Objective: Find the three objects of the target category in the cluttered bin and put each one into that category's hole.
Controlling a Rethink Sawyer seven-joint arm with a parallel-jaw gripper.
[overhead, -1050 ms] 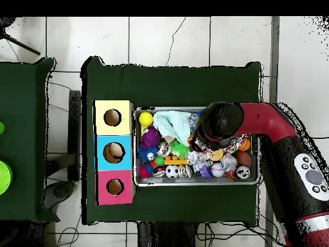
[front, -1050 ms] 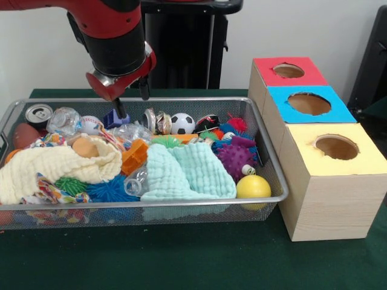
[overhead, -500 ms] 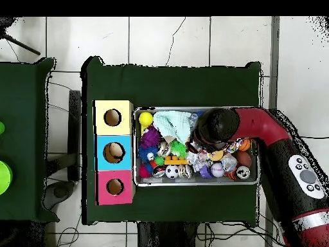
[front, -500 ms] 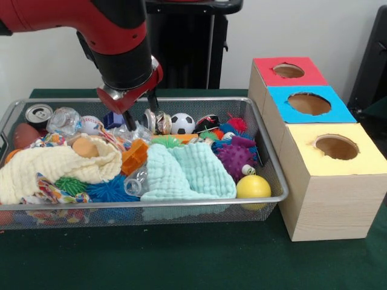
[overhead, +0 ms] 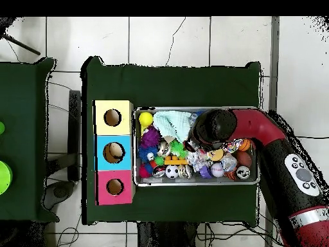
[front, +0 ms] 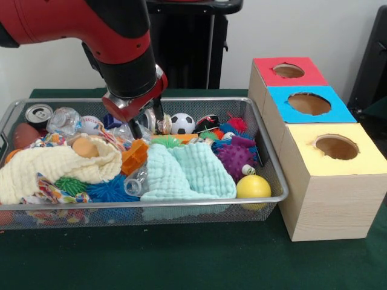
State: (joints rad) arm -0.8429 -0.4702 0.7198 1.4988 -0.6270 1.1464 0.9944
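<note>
**Sorting station, gripper low over the bin's middle**

Green-clothed table [front: 181, 266], white wall behind; tiled floor around it in the overhead view.

- Robot arm [front: 91, 24], red and black, descending over the bin's middle rear.
- Wire mesh bin [front: 275, 181], heaped full; rim runs just beside the boxes.
- Three wooden boxes in a row, tops yellow [front: 335, 151], blue [front: 309, 104] and red [front: 289, 71], one round hole each. Judged: nothing visibly delivered; the blue box's hole shows something pale in the overhead view, identity unclear.
- Cream cloth [front: 54, 169] and mint cloth [front: 187, 172], covering much of the front.
- Spiky purple ball [front: 234, 158], yellow ball [front: 253, 187], soccer ball [front: 182, 123], crushed can [front: 40, 115], orange toy [front: 134, 157].
- Gripper [front: 146, 118]: two dark fingers spread apart, holding nothing, tips still above clear crumpled plastic [front: 130, 132] and a can beside the soccer ball.

Target category is not given; candidates lie scattered in the bin. Judged: all three picks appear outstanding. Room is tight inside the clutter; space above the rim toward the boxes is free.
</note>
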